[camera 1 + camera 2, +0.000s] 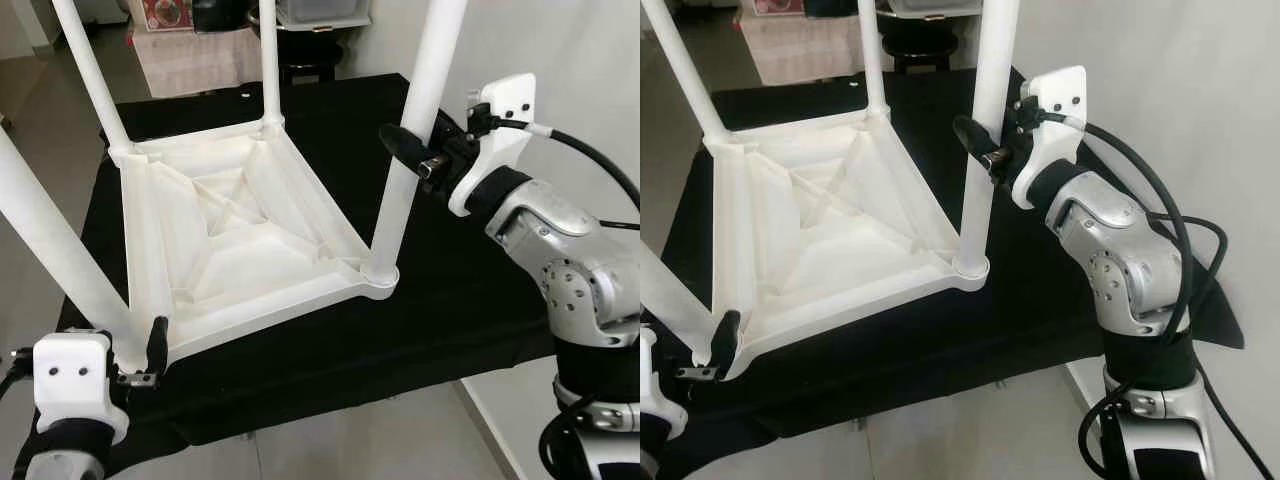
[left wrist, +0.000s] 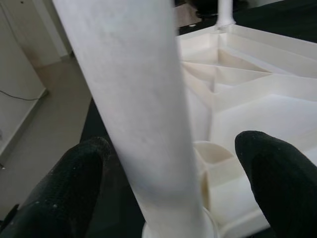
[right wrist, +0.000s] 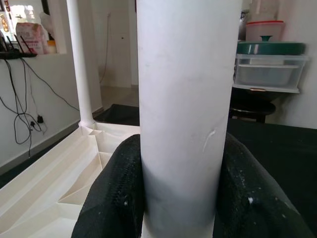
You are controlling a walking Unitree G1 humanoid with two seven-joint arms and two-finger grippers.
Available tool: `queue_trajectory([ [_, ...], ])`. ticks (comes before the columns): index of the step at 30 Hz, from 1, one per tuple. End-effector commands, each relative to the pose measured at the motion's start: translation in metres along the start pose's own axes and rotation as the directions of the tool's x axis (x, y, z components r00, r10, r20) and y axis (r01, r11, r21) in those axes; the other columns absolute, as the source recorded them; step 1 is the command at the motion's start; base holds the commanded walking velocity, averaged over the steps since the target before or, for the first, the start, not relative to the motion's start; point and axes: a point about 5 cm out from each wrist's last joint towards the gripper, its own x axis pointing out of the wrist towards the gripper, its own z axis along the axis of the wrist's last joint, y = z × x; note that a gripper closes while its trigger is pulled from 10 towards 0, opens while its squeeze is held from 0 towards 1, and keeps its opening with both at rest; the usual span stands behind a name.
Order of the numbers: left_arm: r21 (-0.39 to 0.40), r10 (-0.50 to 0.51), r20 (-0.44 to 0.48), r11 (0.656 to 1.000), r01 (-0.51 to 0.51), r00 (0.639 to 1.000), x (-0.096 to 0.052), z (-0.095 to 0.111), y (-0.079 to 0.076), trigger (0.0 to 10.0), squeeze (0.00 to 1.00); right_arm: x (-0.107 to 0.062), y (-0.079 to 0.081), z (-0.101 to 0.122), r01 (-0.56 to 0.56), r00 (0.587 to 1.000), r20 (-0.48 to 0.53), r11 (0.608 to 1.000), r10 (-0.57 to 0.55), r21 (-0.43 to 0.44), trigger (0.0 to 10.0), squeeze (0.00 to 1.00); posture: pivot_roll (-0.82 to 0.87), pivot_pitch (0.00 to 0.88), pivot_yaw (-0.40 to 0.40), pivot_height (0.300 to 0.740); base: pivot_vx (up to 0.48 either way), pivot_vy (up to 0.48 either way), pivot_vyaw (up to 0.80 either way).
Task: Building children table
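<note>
Covering a low table, a black cloth (image 1: 330, 350) stands on a grey tiled floor (image 1: 40, 120), with a white wall (image 1: 580, 60) on the right. On the cloth the white children table (image 1: 240, 230) lies upside down, four legs up, one at each corner. The right gripper (image 3: 178, 198) reaches from the right edge and clamps both fingers on the near right leg (image 1: 410, 140). The left gripper (image 2: 173, 183), at the near left corner, is spread around the near left leg (image 2: 133, 109) without touching it.

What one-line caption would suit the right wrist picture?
Right gripper clamped on a white table leg rising from the upturned tabletop.
</note>
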Motion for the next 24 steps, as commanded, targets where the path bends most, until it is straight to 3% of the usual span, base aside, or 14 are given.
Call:
queue_trajectory([
  [1, 0.019, 0.015, -0.024, 1.000, -0.014, 1.000, 0.002, -0.008, 0.005, 10.0, 0.00, 0.002, 0.005, -0.038, -0.004, 0.982, -0.190, 0.999, 0.010, 0.033, 10.0, 0.00, -0.06, 0.118, -0.045, 0.740, 0.000, 0.000, 0.00],
  [6, -0.030, 0.021, -0.057, 0.999, -0.023, 0.998, 0.014, -0.024, 0.007, 10.0, 0.00, 0.002, 0.006, -0.037, -0.010, 0.983, -0.182, 0.999, 0.016, 0.033, 10.0, 0.00, -0.07, 0.119, -0.044, 0.740, 0.000, 0.000, 0.00],
  [14, -0.079, 0.033, -0.103, 0.996, -0.041, 0.994, 0.018, -0.041, 0.008, 10.0, 0.00, 0.001, 0.005, -0.035, -0.007, 0.983, -0.182, 1.000, 0.012, 0.026, 10.0, 0.00, -0.08, 0.123, -0.041, 0.740, 0.000, 0.000, 0.00],
  [15, -0.082, 0.033, -0.105, 0.996, -0.042, 0.994, 0.017, -0.043, 0.009, 9.1, 0.00, 0.000, 0.005, -0.035, -0.005, 0.983, -0.182, 1.000, 0.009, 0.026, 10.0, 0.00, -0.08, 0.124, -0.044, 0.740, 0.000, 0.000, 0.00],
  [17, -0.082, 0.033, -0.105, 0.996, -0.042, 0.994, 0.017, -0.043, 0.009, 9.1, 0.00, 0.000, 0.005, -0.035, -0.005, 0.983, -0.182, 1.000, 0.009, 0.026, 10.0, 0.00, -0.08, 0.124, -0.044, 0.740, 0.000, 0.000, 0.00],
  [18, -0.089, 0.033, -0.104, 0.995, -0.043, 0.994, 0.018, -0.047, 0.010, 3.6, 0.00, 0.000, 0.004, -0.035, -0.004, 0.983, -0.182, 1.000, 0.009, 0.025, 10.0, 0.00, -0.08, 0.124, -0.046, 0.740, 0.000, 0.000, 0.00],
  [19, -0.093, 0.034, -0.107, 0.995, -0.044, 0.994, 0.019, -0.052, 0.012, 0.0, 0.00, 0.001, 0.005, -0.035, -0.004, 0.983, -0.182, 1.000, 0.009, 0.025, 10.0, 0.00, -0.08, 0.123, -0.048, 0.740, 0.000, 0.000, 0.00],
  [24, -0.105, 0.047, -0.108, 0.993, -0.058, 0.993, 0.021, -0.057, 0.016, 0.0, 0.00, 0.002, 0.005, -0.035, -0.004, 0.983, -0.182, 1.000, 0.009, 0.026, 10.0, 0.00, -0.08, 0.121, -0.050, 0.740, 0.000, 0.000, 0.00],
])
